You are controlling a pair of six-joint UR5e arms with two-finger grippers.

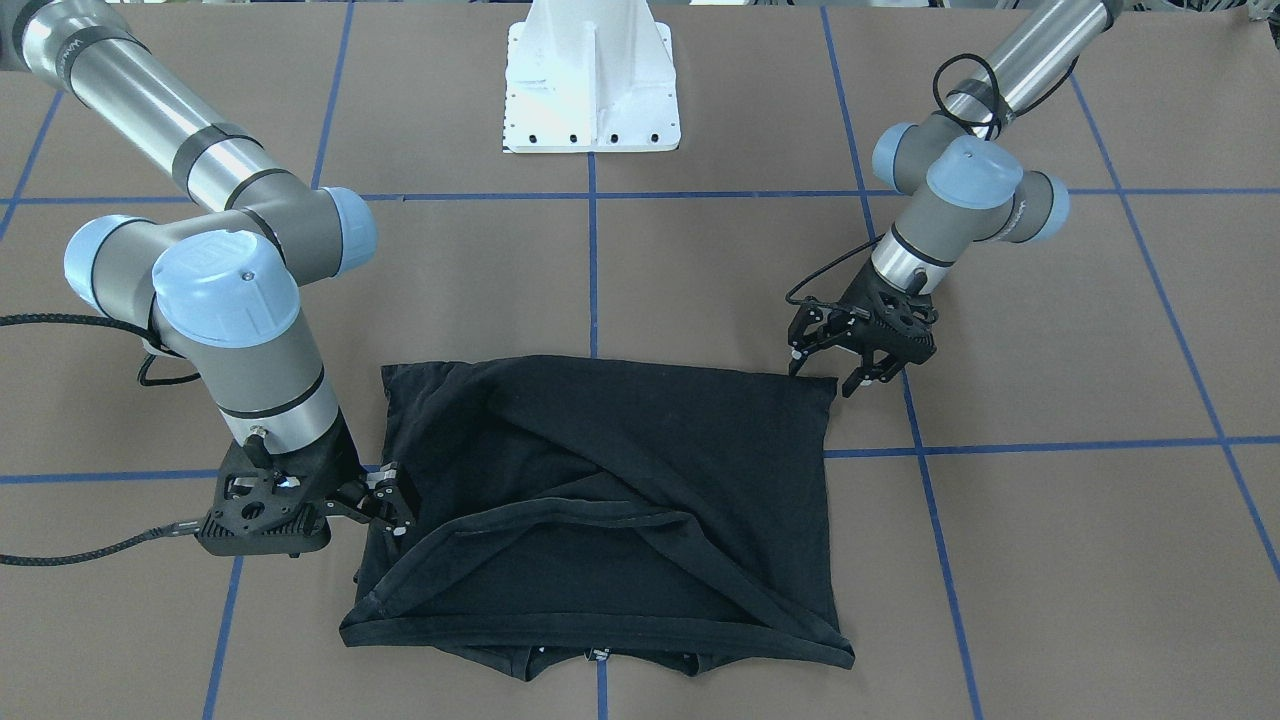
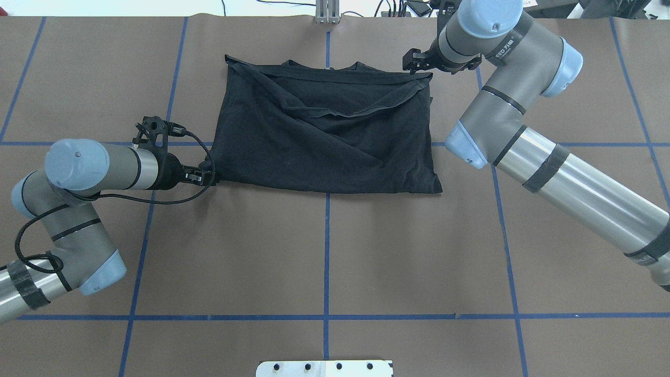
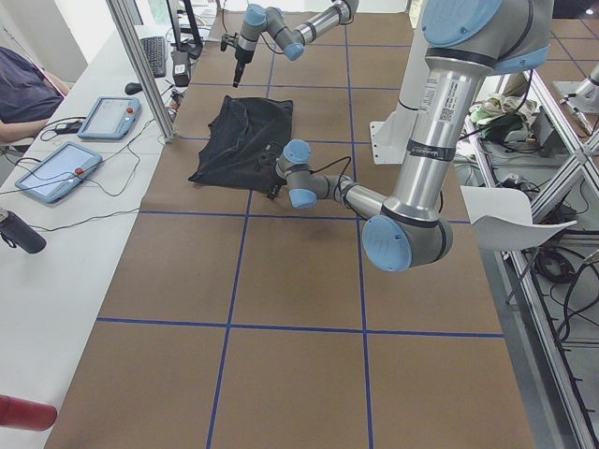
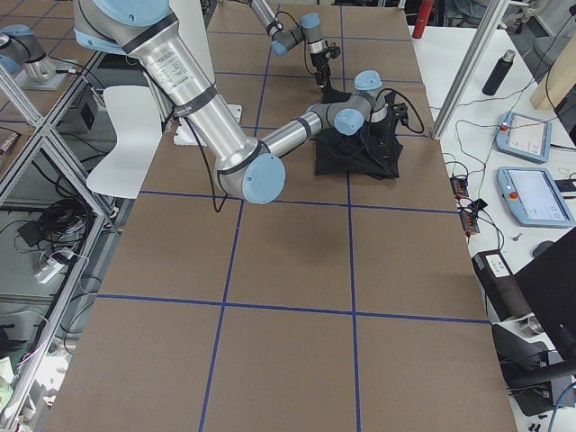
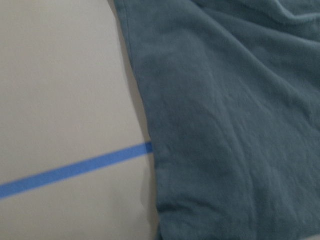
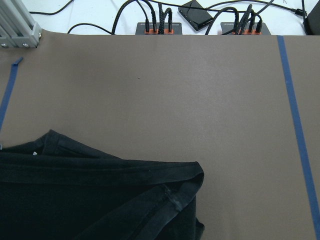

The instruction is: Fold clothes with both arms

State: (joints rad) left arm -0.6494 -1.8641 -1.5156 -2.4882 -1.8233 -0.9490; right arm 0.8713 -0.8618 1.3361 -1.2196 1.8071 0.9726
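Shirt (image 1: 620,470) – soft black fabric, wrinkly folded rectangle; left gripper (image 1: 822,380) and right gripper (image 1: 395,503) spread apart at its edges

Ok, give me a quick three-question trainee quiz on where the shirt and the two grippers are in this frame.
1. True or false: the T-shirt hangs lifted off the table.
2. The left gripper is at which corner of the shirt? A) nearest the robot, on its left. B) farthest from the robot, on its right. C) nearest the robot, on its right.
3. Which gripper is by the shirt's edge farthest from the robot?
Key: 1 false, it lies folded on the table. 2 A. 3 the right gripper.
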